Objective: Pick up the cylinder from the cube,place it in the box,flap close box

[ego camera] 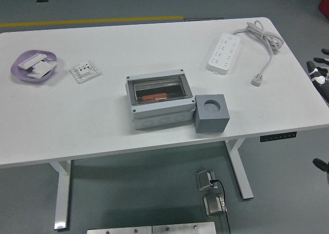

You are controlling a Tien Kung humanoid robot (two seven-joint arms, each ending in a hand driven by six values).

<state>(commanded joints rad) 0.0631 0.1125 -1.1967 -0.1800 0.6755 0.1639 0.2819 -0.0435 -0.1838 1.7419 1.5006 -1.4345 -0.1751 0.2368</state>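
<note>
A grey box (160,103) sits near the middle of the white table (103,115), its clear flap down over the top. An orange cylinder (154,96) shows through the flap, lying inside. A grey cube (211,113) with an empty round hole on top stands against the box's right side. My right hand (321,73) is at the picture's right edge, off the table's right end, fingers spread and holding nothing. Only part of it shows.
A white power strip (224,52) with its coiled cable (264,38) lies at the back right. A white socket plate (85,71) and a purple dish (34,65) holding white parts lie at the back left. Grey units sit on the floor under the table.
</note>
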